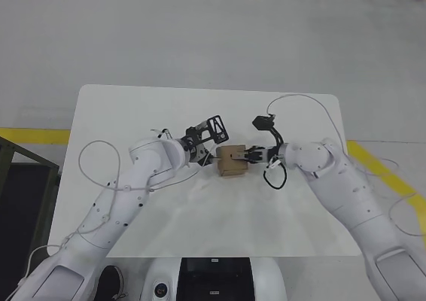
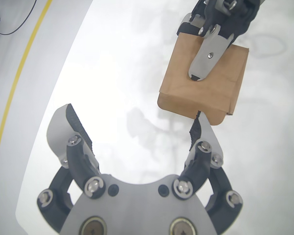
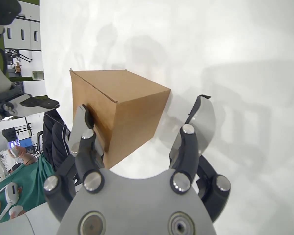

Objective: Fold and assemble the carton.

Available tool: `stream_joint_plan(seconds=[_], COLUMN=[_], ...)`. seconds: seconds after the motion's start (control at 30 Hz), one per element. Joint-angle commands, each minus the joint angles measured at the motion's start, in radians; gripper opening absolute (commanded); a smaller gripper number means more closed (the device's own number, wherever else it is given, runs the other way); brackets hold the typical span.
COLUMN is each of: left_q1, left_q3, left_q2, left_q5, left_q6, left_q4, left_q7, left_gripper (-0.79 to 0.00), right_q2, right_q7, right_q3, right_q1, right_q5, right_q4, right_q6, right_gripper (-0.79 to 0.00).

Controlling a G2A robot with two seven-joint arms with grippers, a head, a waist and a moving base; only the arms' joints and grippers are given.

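Carton: brown carton (image 1: 233,160) sits mid-table on the white table (image 1: 198,218), right between the two arms.
Left gripper: left gripper (image 2: 133,111) on the carton's left, fingers spread wide, one fingertip just touching a flap edge.
Right gripper: right gripper (image 3: 142,102) on the right, splayed too; one finger flat on the carton's top face, the other clear.
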Motion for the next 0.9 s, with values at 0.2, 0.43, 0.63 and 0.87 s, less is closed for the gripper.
stream_joint_plan(seconds=[0.2, 0.43, 0.63, 0.87], left_q1=[-0.005, -0.018, -0.044, -0.036], left_q3=[0.013, 0.025, 0.049, 0.022], left_q2=[-0.002, -0.006, -0.013, -0.011], left_q5=[0.006, 0.007, 0.015, -0.004], left_q6=[0.002, -0.001, 0.008, 0.032], left_q4=[-0.008, -0.004, 0.006, 0.015], left_q7=[-0.004, -0.006, -0.007, 0.004], left_gripper=[0.000, 0.000, 0.000, 0.000], right_q2=[0.007, 0.005, -0.002, -0.023], right_q7=[0.048, 0.166, 0.233, 0.266], right_q3=[-0.001, -0.035, -0.072, -0.155], right_q1=[-0.002, 0.028, 0.056, 0.086], right_q5=[-0.101, -0.223, -0.316, -0.506], right_q4=[-0.114, -0.199, -0.226, -0.277], right_q6=[0.145, 0.339, 0.458, 0.629], right_gripper=[-0.123, -0.062, 0.000, 0.000])
